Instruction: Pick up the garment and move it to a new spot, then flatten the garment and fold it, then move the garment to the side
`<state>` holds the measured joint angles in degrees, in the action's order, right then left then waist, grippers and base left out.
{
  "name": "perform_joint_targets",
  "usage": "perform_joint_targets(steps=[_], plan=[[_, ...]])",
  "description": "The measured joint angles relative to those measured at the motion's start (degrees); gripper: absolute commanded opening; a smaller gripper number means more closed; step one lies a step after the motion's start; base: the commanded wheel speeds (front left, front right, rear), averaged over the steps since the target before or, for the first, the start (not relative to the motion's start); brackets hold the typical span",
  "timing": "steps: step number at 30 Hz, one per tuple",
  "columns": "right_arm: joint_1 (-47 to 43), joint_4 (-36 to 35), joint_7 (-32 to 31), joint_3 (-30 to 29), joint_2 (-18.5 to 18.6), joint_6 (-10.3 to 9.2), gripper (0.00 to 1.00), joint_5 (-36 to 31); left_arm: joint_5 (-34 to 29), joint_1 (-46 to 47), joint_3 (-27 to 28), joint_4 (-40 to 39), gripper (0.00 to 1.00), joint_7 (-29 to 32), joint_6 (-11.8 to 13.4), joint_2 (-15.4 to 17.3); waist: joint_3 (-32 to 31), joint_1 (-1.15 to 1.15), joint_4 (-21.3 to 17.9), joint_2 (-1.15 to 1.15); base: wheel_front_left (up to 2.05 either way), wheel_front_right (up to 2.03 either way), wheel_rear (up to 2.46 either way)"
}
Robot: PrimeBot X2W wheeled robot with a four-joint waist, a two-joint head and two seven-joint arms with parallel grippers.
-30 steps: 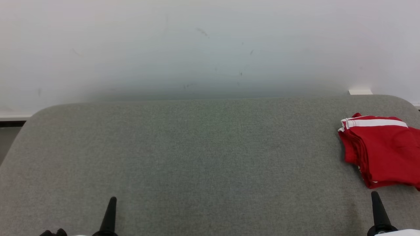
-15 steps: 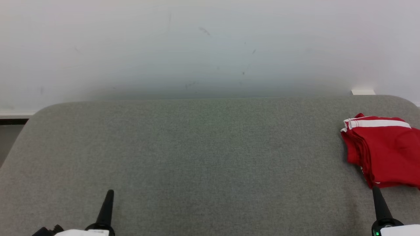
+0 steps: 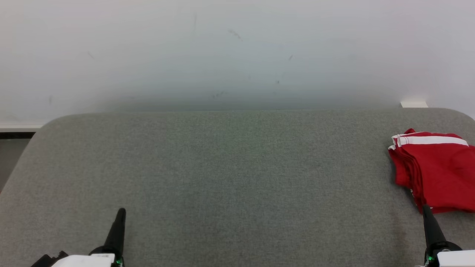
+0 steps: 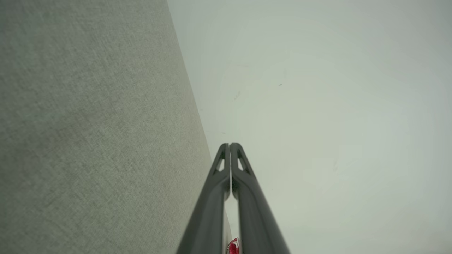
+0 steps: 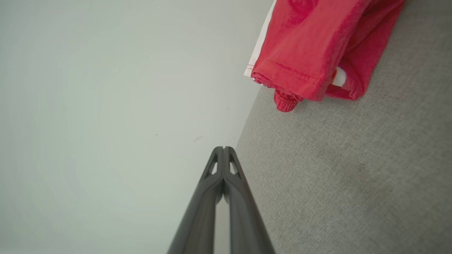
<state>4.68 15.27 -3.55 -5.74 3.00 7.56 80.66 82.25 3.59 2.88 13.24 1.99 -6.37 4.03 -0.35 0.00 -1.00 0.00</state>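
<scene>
A red garment (image 3: 436, 170) with a white stripe lies folded at the right edge of the grey fabric surface (image 3: 230, 178); the right wrist view shows the garment (image 5: 310, 46) as a folded bundle near the surface's far edge. My right gripper (image 3: 426, 210) stands at the lower right, shut and empty, its tip just in front of the garment's near edge; in its own wrist view the right gripper (image 5: 223, 149) has both fingers pressed together. My left gripper (image 3: 121, 212) is at the lower left, shut and empty, with the left gripper (image 4: 230, 145) tips touching in the left wrist view.
The grey surface has rounded far corners and ends against a pale wall (image 3: 237, 52). A dark gap (image 3: 15, 135) shows beyond the surface's left edge. A small white block (image 3: 413, 104) sits at the wall behind the garment.
Both grippers have risen a little in the head view. The whole picture has shifted slightly to the right, so the camera moved; the garment lies as before.
</scene>
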Motion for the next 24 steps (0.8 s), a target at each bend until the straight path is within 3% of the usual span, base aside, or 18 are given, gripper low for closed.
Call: perform_joint_targets(steps=[24], plan=[[1.7, -0.6, -2.8, -0.7, -0.1, -0.01, 0.0, 10.1, 10.2, 2.3, 1.5, 0.5, 0.0, 2.5, -0.4, 0.2, 0.3, 0.0, 0.9, 0.0, 0.0, 0.0, 0.0]])
